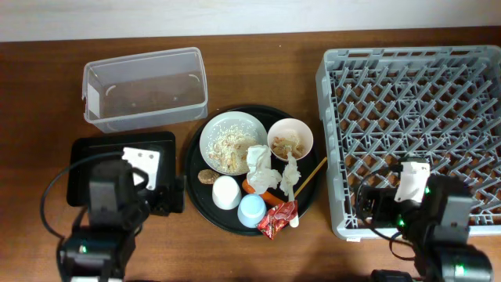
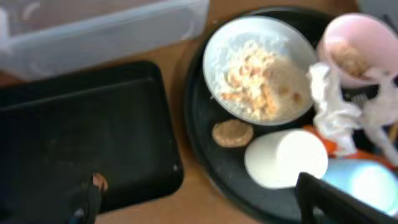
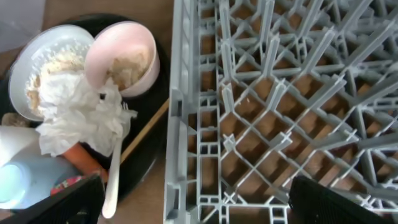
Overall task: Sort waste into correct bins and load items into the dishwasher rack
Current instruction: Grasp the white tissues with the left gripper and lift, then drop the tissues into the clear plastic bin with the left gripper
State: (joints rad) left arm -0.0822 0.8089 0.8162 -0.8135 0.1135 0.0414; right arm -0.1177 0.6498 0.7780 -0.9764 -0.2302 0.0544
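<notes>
Right gripper (image 3: 193, 190), pegged grey rack (image 3: 181, 62), crumpled napkins (image 3: 74, 115)

Overhead looks straight down on the round tray (image 1: 192, 160); both wrist views hover close, left and right of it, sharing its middle

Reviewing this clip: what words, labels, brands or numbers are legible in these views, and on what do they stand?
No text can be read in any view.
White label on the clear tub: too small to read.
Red foil wrapper: any print is too blurred to read.
</notes>
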